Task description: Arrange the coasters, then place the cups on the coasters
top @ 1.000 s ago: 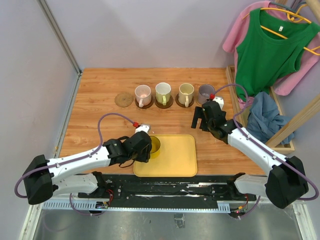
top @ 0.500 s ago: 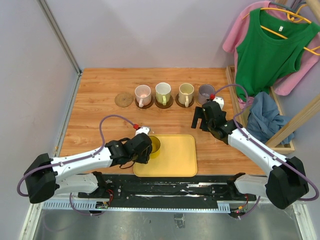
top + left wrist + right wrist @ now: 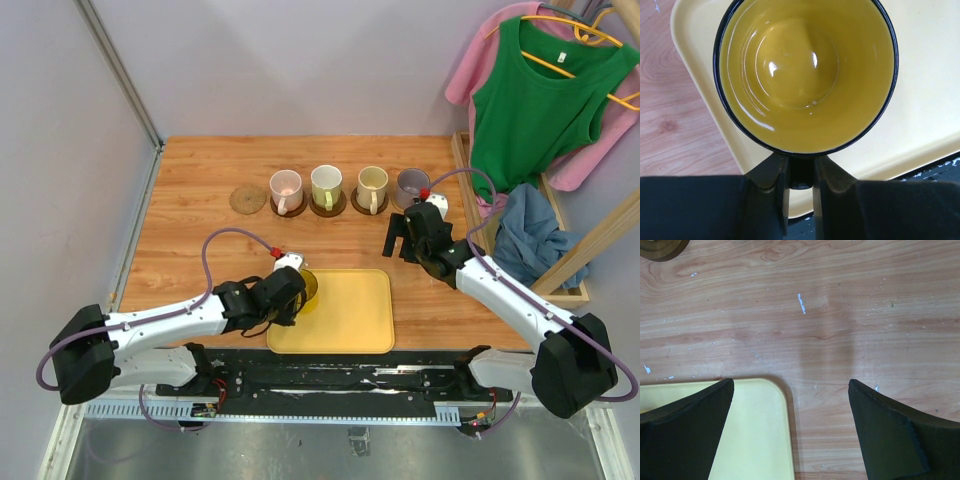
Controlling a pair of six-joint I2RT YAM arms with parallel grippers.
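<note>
**Four cups seated, yellow one left**

On the desk (image 3: 200,250), upper middle, a tan coaster (image 3: 247,198) sits bare at the row's left end. To its right, the pink cup (image 3: 285,187), pale green-white cup (image 3: 326,185), cream cup (image 3: 372,185) and grey-purple cup (image 3: 411,184) each stand on a coaster. Only the yellow cup (image 3: 805,75) remains, at the yellow tray's (image 3: 350,315) left edge, lower centre. The left jaws pinch its handle (image 3: 801,172). The right jaws hang spread wide by the tray's upper right corner.
</note>
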